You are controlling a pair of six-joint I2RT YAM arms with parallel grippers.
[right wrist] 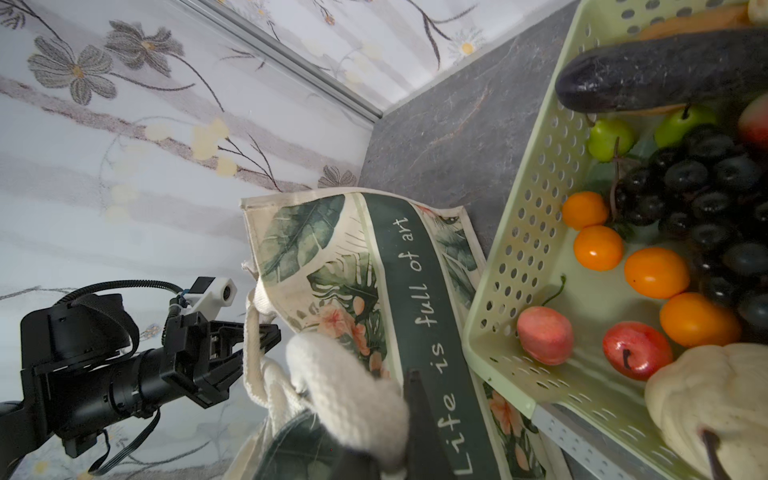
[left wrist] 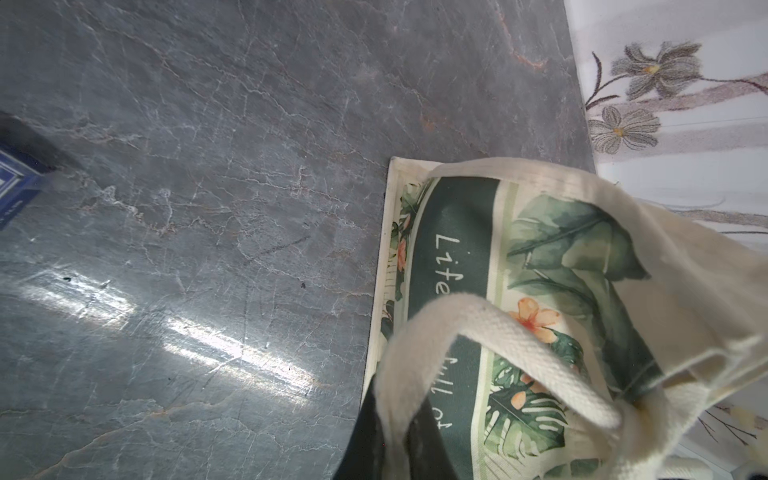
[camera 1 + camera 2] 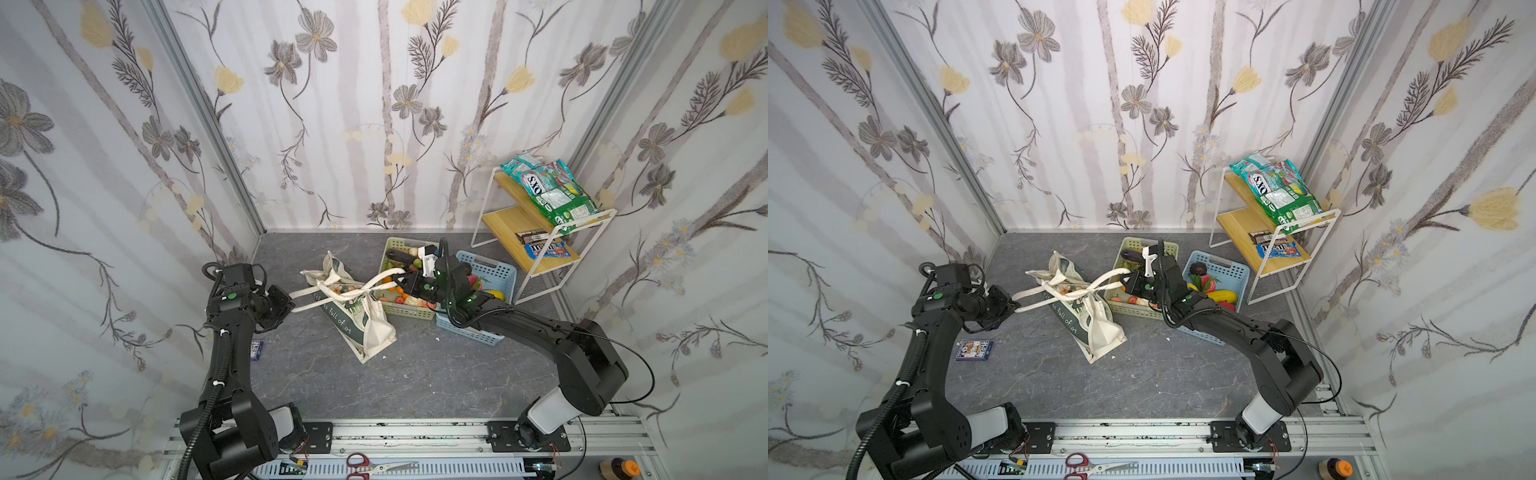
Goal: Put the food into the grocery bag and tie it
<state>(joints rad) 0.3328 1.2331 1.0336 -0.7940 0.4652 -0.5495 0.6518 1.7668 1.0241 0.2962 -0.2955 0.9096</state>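
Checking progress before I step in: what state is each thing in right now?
Bag: lying on its side, handles crossed and stretched apart.
Left gripper: shut on one handle.
Right gripper: shut on the other handle.
Green basket: holds fruit.
Blue basket: holds fruit.
Shelf: snack packets on both tiers.
Scissors: closed, on the front rail.
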